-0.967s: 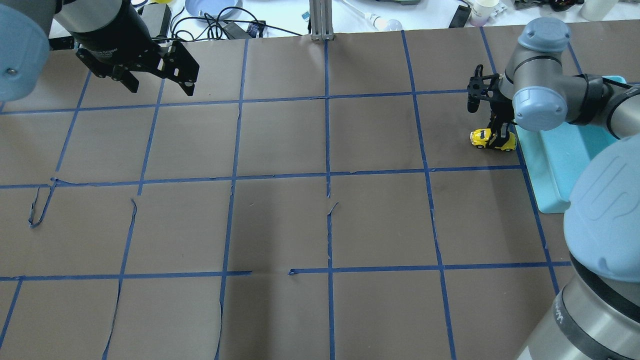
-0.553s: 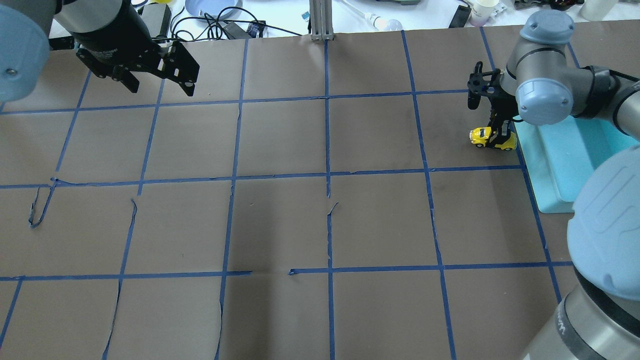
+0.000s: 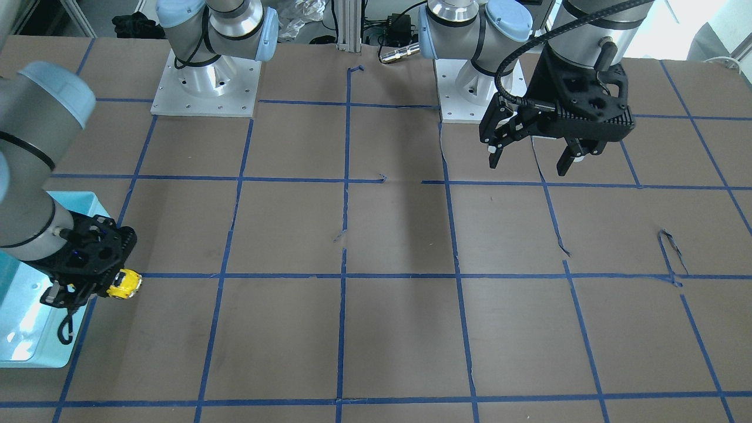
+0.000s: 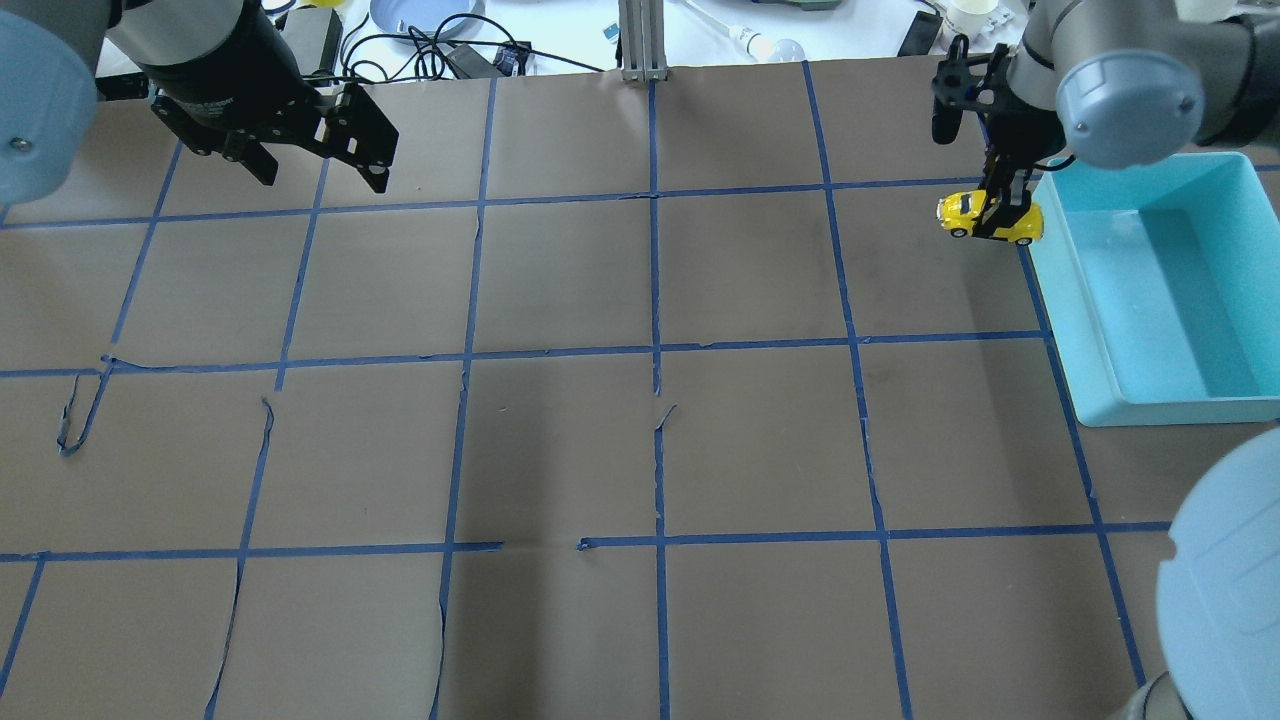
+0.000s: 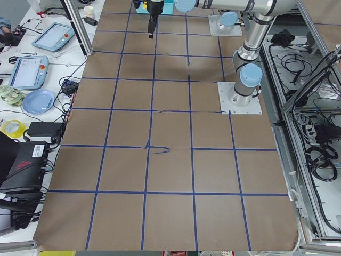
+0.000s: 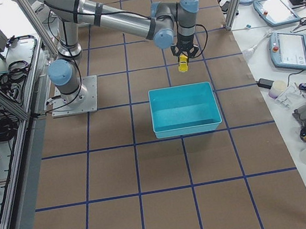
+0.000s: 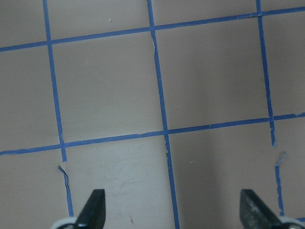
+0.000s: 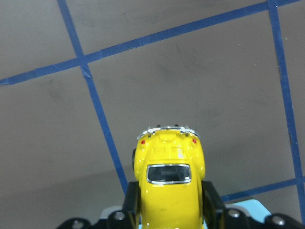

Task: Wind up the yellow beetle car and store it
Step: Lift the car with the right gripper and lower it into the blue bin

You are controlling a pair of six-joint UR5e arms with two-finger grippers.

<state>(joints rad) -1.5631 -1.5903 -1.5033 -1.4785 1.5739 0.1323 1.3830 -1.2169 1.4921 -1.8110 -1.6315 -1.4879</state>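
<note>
The yellow beetle car (image 4: pixel 988 217) hangs in my right gripper (image 4: pixel 1003 208), lifted off the brown paper. It sits just outside the left wall of the teal bin (image 4: pixel 1160 410), near the bin's far corner. The right wrist view shows the car (image 8: pixel 169 186) clamped between the black fingers (image 8: pixel 212 200), its rear pointing away. From across the table the car (image 3: pixel 124 284) pokes out of the gripper (image 3: pixel 97 283) beside the bin (image 3: pixel 23 352). My left gripper (image 4: pixel 322 170) hovers open and empty at the far left; its fingertips (image 7: pixel 93 207) stand wide apart.
Blue tape lines grid the table's brown paper (image 4: pixel 650 450), with loose torn ends (image 4: pixel 75 420). An aluminium post (image 4: pixel 640 40) stands at the far edge. Cables, a plate (image 4: pixel 420 12) and a cup (image 4: pixel 970 18) lie beyond it.
My right gripper has lifted the car off the table and carried it toward the far side, alongside the bin's left wall. The left arm has not moved.
</note>
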